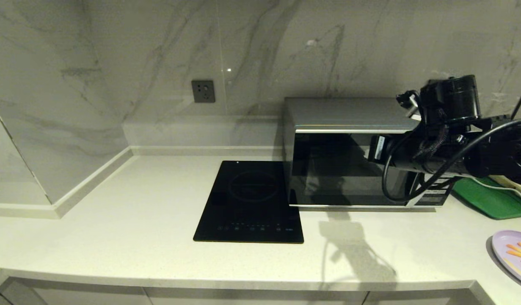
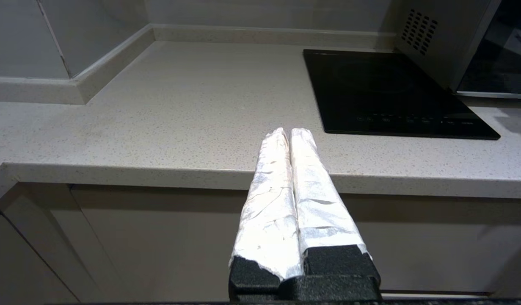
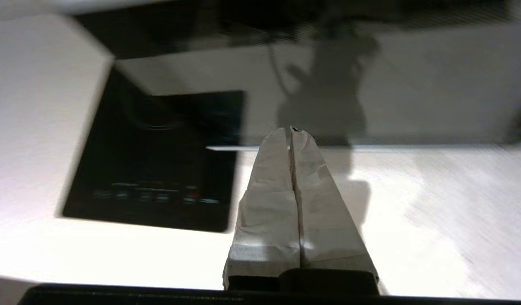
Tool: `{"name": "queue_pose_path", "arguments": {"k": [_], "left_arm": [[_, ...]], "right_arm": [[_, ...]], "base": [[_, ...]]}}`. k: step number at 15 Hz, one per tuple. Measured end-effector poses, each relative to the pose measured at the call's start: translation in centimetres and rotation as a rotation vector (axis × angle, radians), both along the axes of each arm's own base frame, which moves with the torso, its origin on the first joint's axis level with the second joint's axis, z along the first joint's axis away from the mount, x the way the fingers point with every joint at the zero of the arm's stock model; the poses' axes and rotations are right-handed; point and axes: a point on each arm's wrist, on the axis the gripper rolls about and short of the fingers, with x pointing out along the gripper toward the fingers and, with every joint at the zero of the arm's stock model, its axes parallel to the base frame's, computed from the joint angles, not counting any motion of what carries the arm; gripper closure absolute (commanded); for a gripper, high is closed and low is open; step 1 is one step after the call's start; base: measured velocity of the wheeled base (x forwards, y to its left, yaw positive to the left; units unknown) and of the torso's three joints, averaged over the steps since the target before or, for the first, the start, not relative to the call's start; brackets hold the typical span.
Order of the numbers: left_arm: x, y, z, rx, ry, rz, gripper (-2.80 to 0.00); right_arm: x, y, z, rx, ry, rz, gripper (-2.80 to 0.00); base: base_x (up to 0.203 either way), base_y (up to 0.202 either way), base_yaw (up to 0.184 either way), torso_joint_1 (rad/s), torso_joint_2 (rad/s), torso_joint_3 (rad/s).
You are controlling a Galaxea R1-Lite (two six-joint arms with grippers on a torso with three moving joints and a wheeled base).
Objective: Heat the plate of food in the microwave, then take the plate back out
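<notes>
Right hand (image 3: 292,131) is closed, its two white-wrapped fingers (image 3: 268,203) pressed flat together with nothing between them. It hangs above the worktop (image 1: 116,220) in front of the microwave (image 1: 349,127), and in the right wrist view its tip points toward the lower edge of the dark glass door, where the arm's own reflection shows. In the head view the black arm (image 1: 446,144) and its cables are seen, reaching in from the right across the microwave's right end and covering most of the button panel; just the pale tips of the fingers show there.

Left hand (image 2: 289,132) is closed too and holds nothing. Its wrapped fingers (image 2: 315,195) lie side by side, low at the front edge of the worktop and well to the left of the hob (image 2: 387,93).

The microwave stands against the marble wall (image 1: 116,63) with its door shut, its left side just beside the hob (image 1: 249,203). The plate (image 1: 503,243), pale lilac with orange sticks (image 1: 520,252) on it, lies on the worktop near the front right corner, partly cut off at the edge of the head view and well apart from the microwave. A green tray (image 1: 493,199) sits behind the plate, just to the right of the microwave. A wall socket (image 1: 203,91) is set in the marble above the hob.
</notes>
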Motion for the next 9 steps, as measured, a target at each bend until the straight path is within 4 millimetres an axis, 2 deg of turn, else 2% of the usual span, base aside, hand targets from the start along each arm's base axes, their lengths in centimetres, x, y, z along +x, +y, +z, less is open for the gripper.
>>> {"name": "queue_pose_path", "arguments": {"k": [4, 6, 9], "left_arm": [[0.0, 0.0, 0.0, 0.000, 0.000, 0.000, 0.00], [0.0, 0.0, 0.0, 0.000, 0.000, 0.000, 0.00], [0.0, 0.0, 0.0, 0.000, 0.000, 0.000, 0.00]], "right_arm": [[0.2, 2.9, 0.6, 0.006, -0.024, 0.088, 0.00], [-0.1, 3.7, 0.5, 0.006, -0.022, 0.112, 0.00], [-1.9, 4.1, 1.4, 0.011, -0.032, 0.142, 0.00]], "base": [[0.000, 0.000, 0.000, 0.000, 0.00, 0.000], [0.000, 0.000, 0.000, 0.000, 0.00, 0.000], [0.000, 0.000, 0.000, 0.000, 0.00, 0.000]]}}
